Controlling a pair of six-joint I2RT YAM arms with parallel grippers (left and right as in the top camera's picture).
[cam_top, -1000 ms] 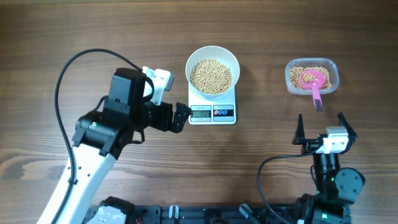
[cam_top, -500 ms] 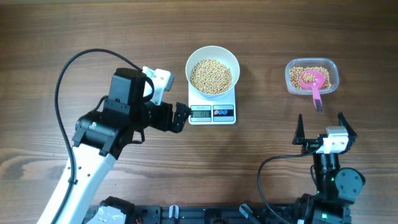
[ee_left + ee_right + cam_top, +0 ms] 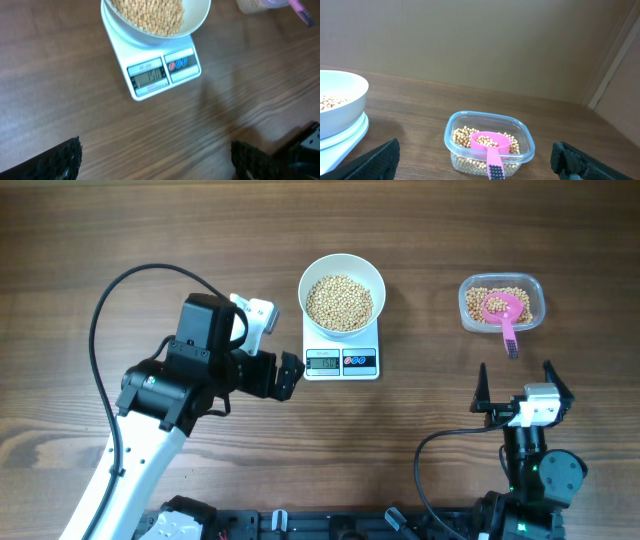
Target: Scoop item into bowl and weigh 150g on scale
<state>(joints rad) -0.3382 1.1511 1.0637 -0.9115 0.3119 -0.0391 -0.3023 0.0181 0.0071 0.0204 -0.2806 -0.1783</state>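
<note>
Now the bowl (image 3: 304,292) of beans (image 3: 339,302) is sitting on the scale (image 3: 341,362), just right of the left end effector (image 3: 289,373), whose jaws are standing wide and empty. The right end effector (image 3: 516,377), equally wide, is waiting well apart, with the scoop (image 3: 503,310) handle pointing toward it from the tub (image 3: 467,292).

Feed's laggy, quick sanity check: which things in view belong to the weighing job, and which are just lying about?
Job: beans, white bowl, scale, pink scoop, clear tub.
Lying about: nothing.
</note>
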